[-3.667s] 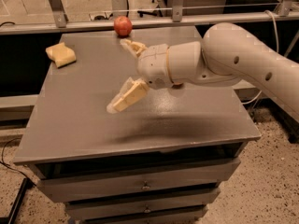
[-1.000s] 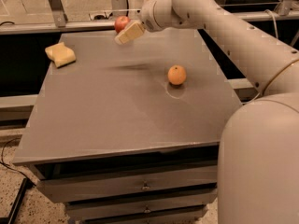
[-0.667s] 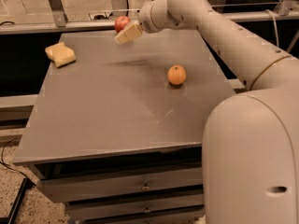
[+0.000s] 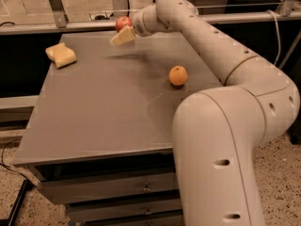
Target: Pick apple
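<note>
The red apple (image 4: 123,22) sits at the far edge of the grey table (image 4: 94,112), left of centre. My gripper (image 4: 120,31) reaches across the table to it and is open. Its pale near finger (image 4: 122,36) hangs just in front of and below the apple. The other finger is hidden behind the apple and the wrist. I cannot tell whether a finger touches the apple. The apple rests on the table.
A small orange citrus fruit (image 4: 178,75) lies right of centre on the table. A pale yellow sponge block (image 4: 61,54) lies at the far left. A metal rail (image 4: 56,28) runs behind the table's far edge. My arm's large segments (image 4: 221,140) fill the right foreground.
The gripper has gone from over the table's middle to the far edge, at the apple. Over the last second it has moved several centimetres. The apple, the orange and the sponge stayed put.
</note>
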Robot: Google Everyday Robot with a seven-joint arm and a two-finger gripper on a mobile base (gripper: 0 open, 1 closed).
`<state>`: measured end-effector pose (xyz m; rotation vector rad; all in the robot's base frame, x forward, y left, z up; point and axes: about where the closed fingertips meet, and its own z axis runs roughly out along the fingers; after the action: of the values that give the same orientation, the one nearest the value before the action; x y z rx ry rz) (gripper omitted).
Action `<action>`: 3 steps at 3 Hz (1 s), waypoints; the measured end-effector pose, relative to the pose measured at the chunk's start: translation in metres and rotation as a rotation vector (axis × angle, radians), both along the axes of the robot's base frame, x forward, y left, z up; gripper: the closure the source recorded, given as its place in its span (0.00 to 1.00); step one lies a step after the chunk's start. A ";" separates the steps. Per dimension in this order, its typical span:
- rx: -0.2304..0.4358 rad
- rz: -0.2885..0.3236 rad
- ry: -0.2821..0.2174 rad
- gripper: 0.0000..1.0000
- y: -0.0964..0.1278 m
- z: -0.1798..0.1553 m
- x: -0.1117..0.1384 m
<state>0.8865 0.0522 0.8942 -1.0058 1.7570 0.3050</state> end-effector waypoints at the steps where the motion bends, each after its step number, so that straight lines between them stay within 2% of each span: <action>1: -0.014 -0.039 0.024 0.00 0.006 -0.017 0.022; 3: -0.003 -0.101 0.016 0.00 0.015 -0.026 0.060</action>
<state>0.9461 0.0674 0.8684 -0.9158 1.8162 0.2466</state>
